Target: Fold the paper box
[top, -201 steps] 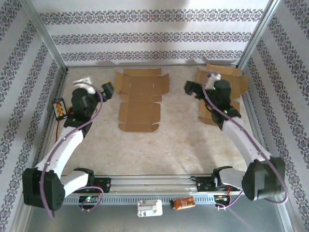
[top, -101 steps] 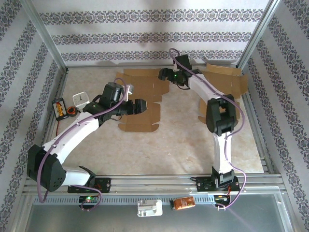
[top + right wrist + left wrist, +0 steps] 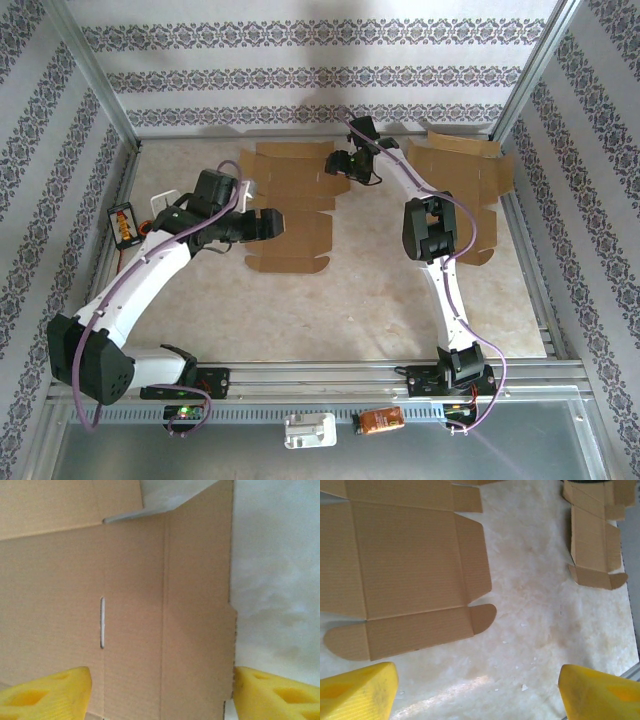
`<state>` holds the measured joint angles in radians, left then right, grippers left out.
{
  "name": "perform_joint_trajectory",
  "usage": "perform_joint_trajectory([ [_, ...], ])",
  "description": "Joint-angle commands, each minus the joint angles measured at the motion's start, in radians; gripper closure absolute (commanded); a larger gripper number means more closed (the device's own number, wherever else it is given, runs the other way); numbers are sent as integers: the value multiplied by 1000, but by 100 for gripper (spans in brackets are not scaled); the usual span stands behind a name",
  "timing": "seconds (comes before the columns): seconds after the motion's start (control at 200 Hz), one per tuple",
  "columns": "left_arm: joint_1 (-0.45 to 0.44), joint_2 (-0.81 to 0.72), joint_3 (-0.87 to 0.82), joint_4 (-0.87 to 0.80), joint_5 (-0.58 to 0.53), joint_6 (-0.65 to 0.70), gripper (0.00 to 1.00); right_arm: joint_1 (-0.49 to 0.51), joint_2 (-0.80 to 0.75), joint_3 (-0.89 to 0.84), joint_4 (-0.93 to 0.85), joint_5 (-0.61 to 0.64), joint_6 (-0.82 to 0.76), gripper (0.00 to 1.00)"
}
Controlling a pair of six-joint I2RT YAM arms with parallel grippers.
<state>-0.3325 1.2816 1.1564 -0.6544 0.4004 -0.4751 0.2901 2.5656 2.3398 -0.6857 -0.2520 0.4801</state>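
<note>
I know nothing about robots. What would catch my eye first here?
Two flat brown cardboard cut-outs lie on the pale table: the unfolded box in the middle and a second sheet at the far right. The left gripper at the box's left edge and the right gripper at its far right corner both stand open, yellow fingers spread wide. Striped floral wallpaper lines the walls.

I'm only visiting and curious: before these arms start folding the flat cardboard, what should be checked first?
1. The middle box lies flat and unfolded: ok.
2. The left gripper is open, holding nothing: ok.
3. The right gripper is open above a panel of the middle box: ok.
4. The right gripper's fingers touch the cardboard: cannot tell.
5. The second box lies apart, to the right: ok.
</note>
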Motion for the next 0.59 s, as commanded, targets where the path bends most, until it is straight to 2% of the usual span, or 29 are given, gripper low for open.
perform_joint_trajectory([
  [0.0,80,-7,15,-39,9,-1,13,-3,14,28,-35,-86,-27,52],
  [0.16,231,84,80,-41,-4,35,10,-1,-79,-48,-26,-102,-67,88],
  [0.235,301,160,131,-44,-6,69,10,-5,-161,-135,15,-116,-87,100],
  [0.37,369,311,221,-33,-15,135,15,-9,-299,-295,48,-171,-141,100],
  [0.5,374,470,294,-18,43,184,30,-5,-433,-505,119,-196,-159,100],
  [0.59,374,548,304,9,29,172,33,-2,-511,-635,167,-179,-151,100],
])
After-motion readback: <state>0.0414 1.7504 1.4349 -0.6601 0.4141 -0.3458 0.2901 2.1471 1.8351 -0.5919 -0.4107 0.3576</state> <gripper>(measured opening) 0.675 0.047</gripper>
